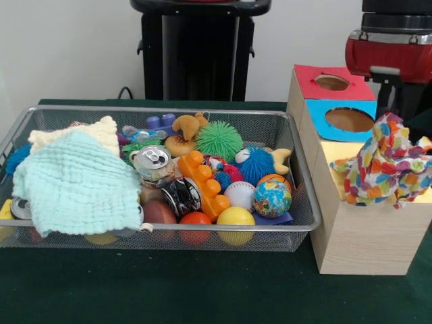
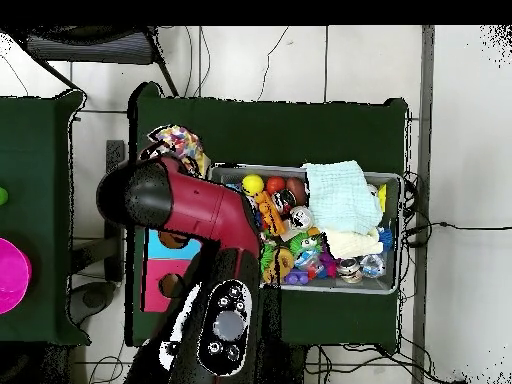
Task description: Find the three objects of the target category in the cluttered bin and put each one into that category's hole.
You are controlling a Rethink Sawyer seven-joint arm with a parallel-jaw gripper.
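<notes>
Right now 1 dotted cloth point(image 1: 386, 165) hangs bunched over the yellow-topped box point(image 1: 368, 229), beneath the red arm point(image 1: 389, 55), and from above it shows beside the arm's elbow point(image 2: 178, 140). The claw is clamped on the fabric. The hole in the yellow top is covered by the cloth and cannot be seen.

My worry is the drop. The cloth is spread wide and floppy, with a corner trailing toward the box's front edge; if it is let go off-centre, I judge it would drape over the yellow top or slide off onto the bench point(image 1: 169, 290) instead of going through. The rough rim could also snag the fabric and leave it half in. The blue-topped opening point(image 1: 349, 119) sits just behind, and the red-topped opening point(image 1: 331, 82) behind that, so a drift backward risks the wrong opening.

The bin point(image 1: 162, 109) is crowded. A mint waffle cloth point(image 1: 77, 189) lies over its left part with a cream waffle cloth point(image 1: 81, 133) behind it, hiding whatever is beneath. To the right lie 2 cans point(image 1: 155, 162), an orange block point(image 1: 202, 182), a green spiky ball point(image 1: 219, 138), a blue spiky ball point(image 1: 256, 163), a baseball point(image 1: 239, 196), a globe ball point(image 1: 272, 198) and a yellow ball point(image 1: 235, 219). No other dotted cloth shows in the bin; any left may lie under the waffle cloths
</notes>
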